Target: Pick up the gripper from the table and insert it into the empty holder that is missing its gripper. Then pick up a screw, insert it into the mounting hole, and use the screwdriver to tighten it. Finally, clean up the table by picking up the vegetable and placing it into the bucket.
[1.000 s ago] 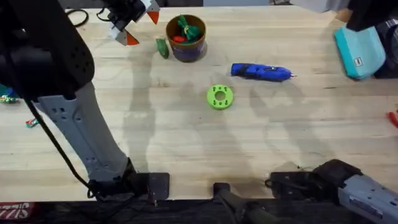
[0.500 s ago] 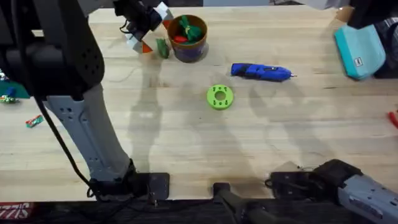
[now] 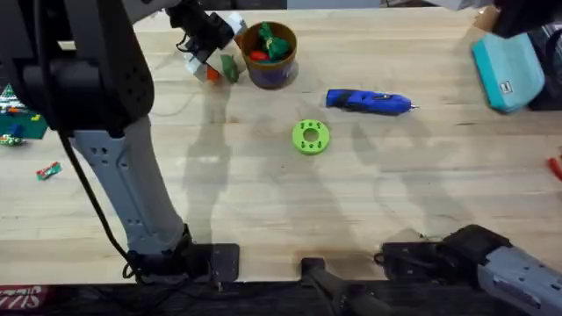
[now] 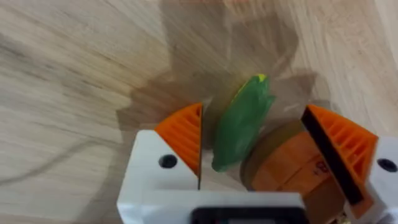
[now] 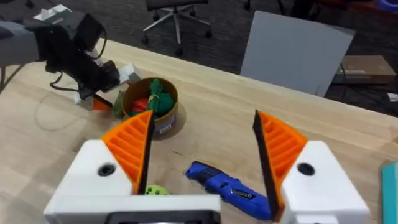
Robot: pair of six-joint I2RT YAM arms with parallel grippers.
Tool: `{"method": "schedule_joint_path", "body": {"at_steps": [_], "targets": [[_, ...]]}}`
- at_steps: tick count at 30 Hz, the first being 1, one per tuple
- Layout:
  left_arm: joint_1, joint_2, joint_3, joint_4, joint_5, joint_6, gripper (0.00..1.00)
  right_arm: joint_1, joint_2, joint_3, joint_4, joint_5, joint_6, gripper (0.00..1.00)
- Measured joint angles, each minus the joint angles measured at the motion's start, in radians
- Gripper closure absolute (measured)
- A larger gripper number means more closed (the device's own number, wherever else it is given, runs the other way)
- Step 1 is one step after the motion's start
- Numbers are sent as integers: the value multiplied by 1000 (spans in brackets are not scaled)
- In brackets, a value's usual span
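A pale wooden surface (image 3: 263, 202) is seen from above, with two robot arms based at its near edge. The left arm reaches to the far edge, left of centre, where its left claw (image 3: 211, 54) sits low over the vegetable (image 3: 230, 68), a small dark green oblong toy lying on the wood. In the left wrist view the orange pads (image 4: 183, 134) stand apart on either side of the vegetable (image 4: 242, 124), open and not yet pressing it, which suggests the claw is lined up to close for a pick. The bucket (image 3: 270, 54), with a tan-orange rim and bluish-purple wall, stands just beside the vegetable, touching or nearly so, and already holds a red toy and a leafy green toy. That closeness looks like the main obstacle: one pad has to fit between vegetable and bucket wall and could nudge the bucket. The blue screwdriver (image 3: 369, 102) lies toward the far edge, right of centre, and a bright green disc with holes (image 3: 310, 137) sits near the middle; both are well clear. A teal object (image 3: 507, 70) rests near the far right corner. The right claw (image 5: 202, 168) is open, holding nothing, high above the table, back from the screwdriver.
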Motion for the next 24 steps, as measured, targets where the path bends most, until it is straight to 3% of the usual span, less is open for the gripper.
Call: {"method": "schedule_joint_path", "body": {"at_steps": [8,14,17,20,23,24], "targets": [[40,1,0,-28,26,50,18,0,0,0,15,0,0,101],[16,1,0,-32,-37,87,96,0,0,0,41,0,0,101],[-5,1,0,-15,-59,112,200,0,0,0,41,0,0,101],[-27,2,0,-14,-83,139,391,0,0,0,39,0,0,101],[-46,2,0,-19,-106,157,623,0,0,0,37,0,0,101],[-53,2,0,-21,-115,162,743,0,0,0,38,0,0,101]]}}
